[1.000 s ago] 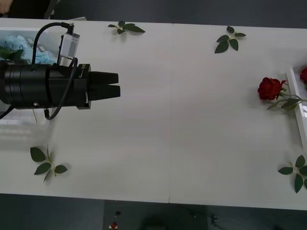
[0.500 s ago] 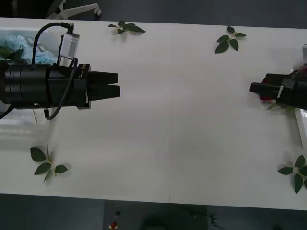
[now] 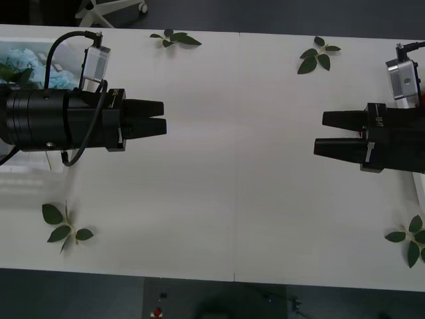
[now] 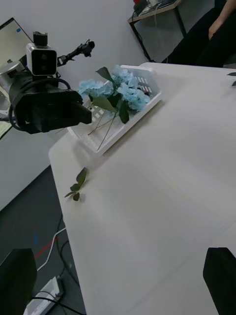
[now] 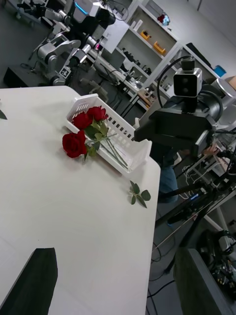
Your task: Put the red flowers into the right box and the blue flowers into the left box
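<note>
My right gripper (image 3: 320,133) hangs open over the table's right side, its arm covering the spot by the right box. In the left wrist view one of the red flowers (image 5: 73,143) lies on the table against the right box (image 5: 129,132), and two more red flowers (image 5: 90,117) lie inside it. The right arm (image 5: 174,127) hovers just beyond that box. The blue flowers (image 4: 118,91) lie in the left box (image 4: 123,129), also at the far left in the front view (image 3: 26,63). My left gripper (image 3: 163,117) is open and empty above the table's left half.
Flowerless leaf sprigs lie at the back (image 3: 174,38), back right (image 3: 317,56), front left (image 3: 65,229) and front right (image 3: 410,240). The white tabletop (image 3: 239,166) stretches bare between the two grippers.
The right arm has come in from the right edge and moved left, now covering the rose that lay beside the right box. The left arm has stayed still.
</note>
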Action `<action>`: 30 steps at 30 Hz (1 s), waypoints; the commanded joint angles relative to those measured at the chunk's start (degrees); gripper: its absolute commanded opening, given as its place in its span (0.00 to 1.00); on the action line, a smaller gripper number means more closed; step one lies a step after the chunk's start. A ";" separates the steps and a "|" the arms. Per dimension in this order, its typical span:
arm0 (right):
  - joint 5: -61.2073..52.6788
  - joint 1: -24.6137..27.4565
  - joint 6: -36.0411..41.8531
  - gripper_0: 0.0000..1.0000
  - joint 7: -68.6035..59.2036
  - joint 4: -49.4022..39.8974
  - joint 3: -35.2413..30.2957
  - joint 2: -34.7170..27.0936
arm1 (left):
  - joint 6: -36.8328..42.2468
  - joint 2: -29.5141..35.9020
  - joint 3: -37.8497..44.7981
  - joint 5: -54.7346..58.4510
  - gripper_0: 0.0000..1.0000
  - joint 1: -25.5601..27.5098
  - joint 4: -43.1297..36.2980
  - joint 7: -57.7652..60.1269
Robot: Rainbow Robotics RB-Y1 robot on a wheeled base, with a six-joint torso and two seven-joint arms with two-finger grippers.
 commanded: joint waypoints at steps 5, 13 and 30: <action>-2.62 -4.03 4.29 1.00 0.95 -0.81 -1.08 2.84 | -0.25 1.54 1.21 0.51 0.68 -0.86 -0.42 -0.54; -2.71 -8.42 9.22 1.00 2.10 1.13 -1.08 5.39 | -0.25 1.54 1.21 0.51 0.68 -0.86 -0.42 -0.54; -3.94 -9.21 10.36 1.00 2.71 0.95 -1.08 7.24 | -0.25 1.54 1.21 0.51 0.69 -0.86 -0.42 -0.54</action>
